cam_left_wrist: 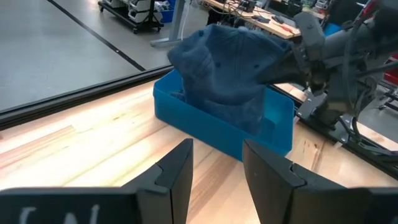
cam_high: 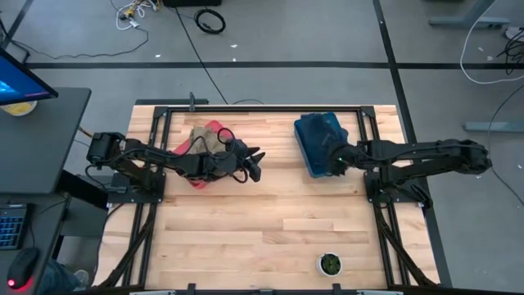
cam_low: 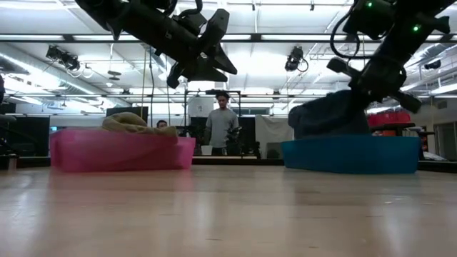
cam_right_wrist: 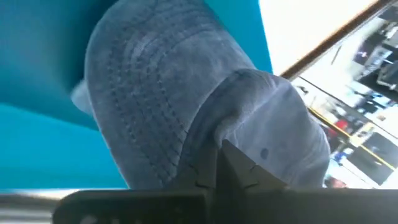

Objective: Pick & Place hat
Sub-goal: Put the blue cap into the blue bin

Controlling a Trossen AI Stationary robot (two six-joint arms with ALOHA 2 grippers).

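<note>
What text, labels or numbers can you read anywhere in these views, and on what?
No text can be read in any view.
Pale marks on the left gripper housing, left wrist view: cut off, unreadable.
Monitor beside the table: glowing blue, no text legible.
Blue hat, blue bin, pink bin: no labels visible.

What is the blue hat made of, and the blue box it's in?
The blue hat looks like soft cloth, maybe washed cotton: it droops, and stitched rows show. The blue bin looks like smooth hard plastic, with straight, slightly shiny walls.
</note>
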